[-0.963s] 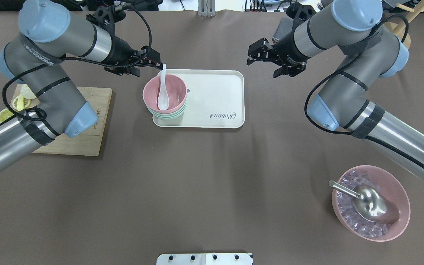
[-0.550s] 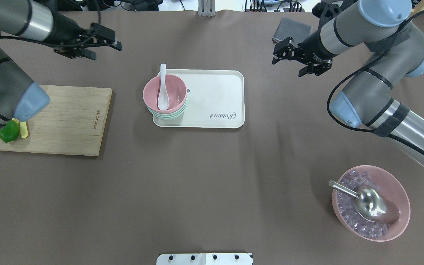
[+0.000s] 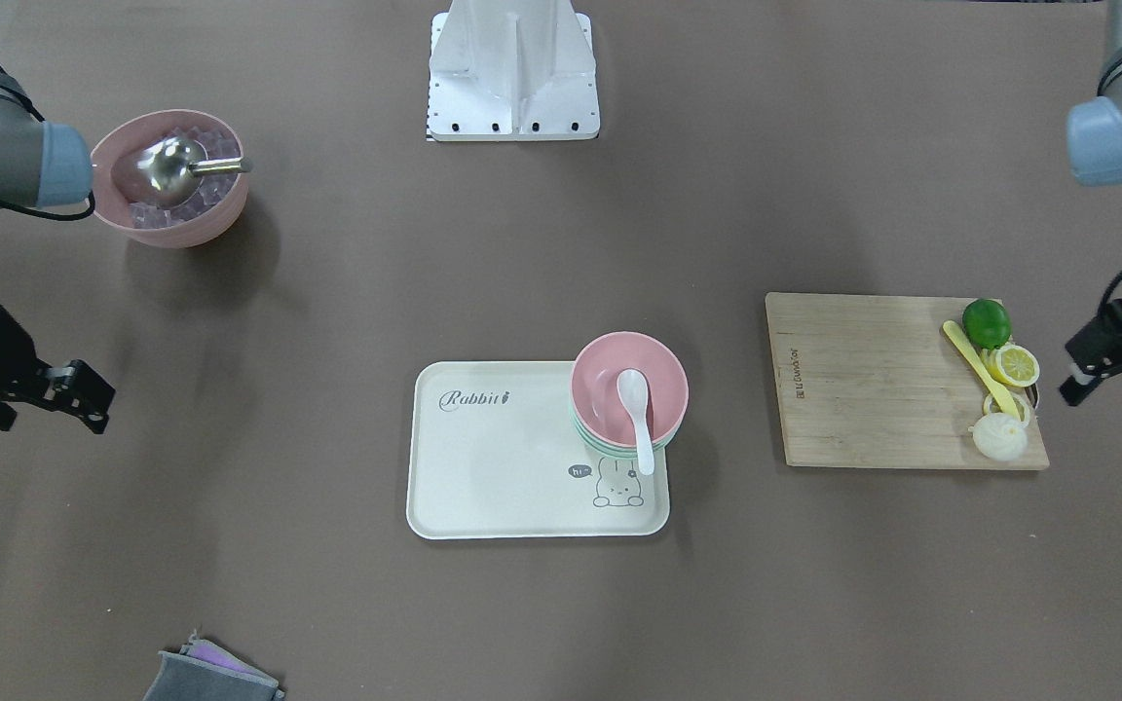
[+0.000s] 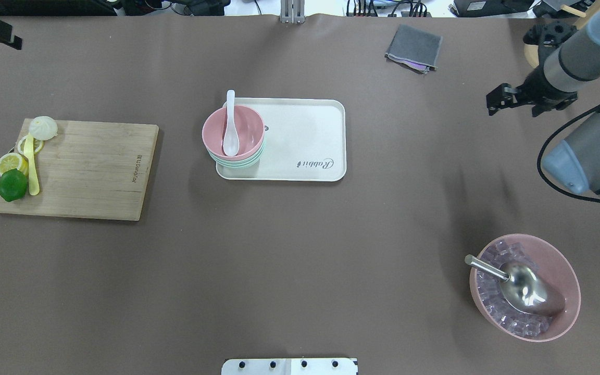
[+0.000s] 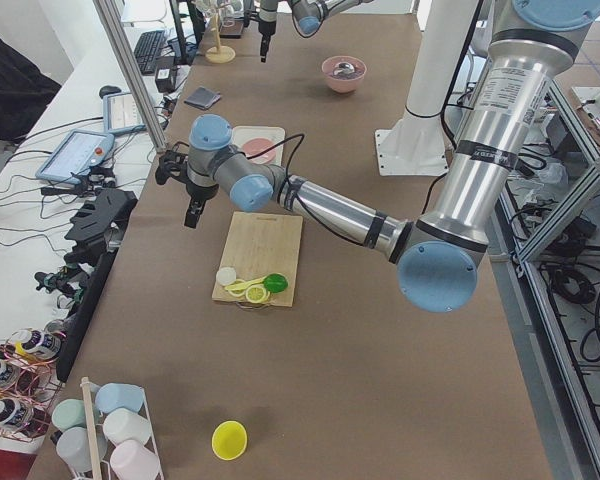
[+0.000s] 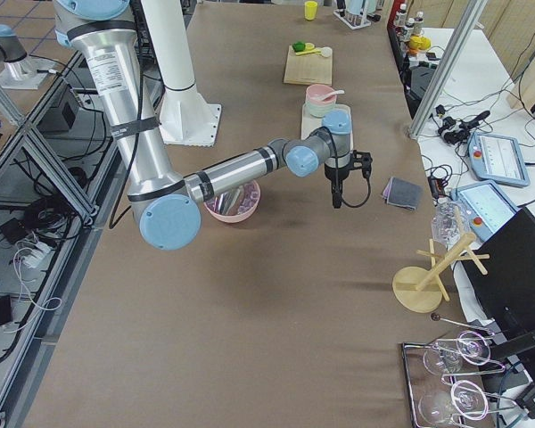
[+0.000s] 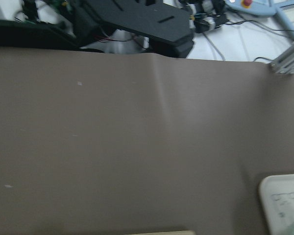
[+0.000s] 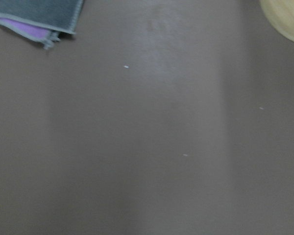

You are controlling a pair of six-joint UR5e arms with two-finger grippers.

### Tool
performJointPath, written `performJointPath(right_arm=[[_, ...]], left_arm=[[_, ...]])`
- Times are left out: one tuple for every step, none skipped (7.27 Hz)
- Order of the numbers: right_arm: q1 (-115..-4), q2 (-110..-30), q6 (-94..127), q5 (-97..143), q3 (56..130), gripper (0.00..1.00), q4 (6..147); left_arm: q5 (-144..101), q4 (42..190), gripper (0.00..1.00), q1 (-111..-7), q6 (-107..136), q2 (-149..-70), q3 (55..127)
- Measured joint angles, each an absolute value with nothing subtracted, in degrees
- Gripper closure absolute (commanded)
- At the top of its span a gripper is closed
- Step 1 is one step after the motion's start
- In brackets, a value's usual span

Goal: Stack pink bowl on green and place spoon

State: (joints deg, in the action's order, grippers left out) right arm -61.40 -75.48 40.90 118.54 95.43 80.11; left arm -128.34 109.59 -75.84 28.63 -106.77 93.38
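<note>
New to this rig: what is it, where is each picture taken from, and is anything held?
Two robot arms at a brown table, each ending in a two-finger pincer. One camera looks down from behind the robot, one faces it, two look along the table, two ride the wrists. On a white tray the pink bowl sits on the green bowls, the spoon inside it. Elsewhere: a cutting board with a lime, an ice bowl with a scoop, a grey cloth. The left pincer and right pincer are open, empty.

Brown table (image 4: pixel 279 260), white tray (image 4: pixel 305 135) ctr, wood board (image 4: pixel 91 166), pink ice bowl (image 4: pixel 565 265), grey cloth (image 4: pixel 413 48)
</note>
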Motion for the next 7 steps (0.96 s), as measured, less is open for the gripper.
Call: performJointPath(right_arm=[[-64.9,-78.8,32.3,120.0,97.1,0.0,83.2],[-69.9,-82.1,23.8,123.2,97.9,0.0,85.5],[-75.7,-85.3,15.5,127.1,97.6,0.0,87.0],[-80.8,-88.1,9.2,130.8,96.5,0.0,87.9],[-84.2,-90.2,6.0,133.9,95.3,0.0,88.4],[-86.4,-91.6,5.0,136.4,94.5,0.0,88.7],[-87.7,-92.3,4.7,138.0,94.3,0.0,89.3]], left_arm=[[-128.2,106.9,0.01,-77.7,22.6,-105.0,93.3],[-128.4,105.5,0.01,-80.0,17.8,-103.4,92.5],[-129.8,104.4,0.01,-82.6,13.9,-102.4,90.2],[-132.0,103.7,0.01,-84.6,10.9,-101.7,87.4],[-133.7,103.7,0.01,-85.9,8.9,-101.0,84.8],[-134.2,103.9,0.01,-86.6,8.0,-100.3,83.0],[-134.2,104.0,0.01,-86.9,7.7,-98.9,81.9]])
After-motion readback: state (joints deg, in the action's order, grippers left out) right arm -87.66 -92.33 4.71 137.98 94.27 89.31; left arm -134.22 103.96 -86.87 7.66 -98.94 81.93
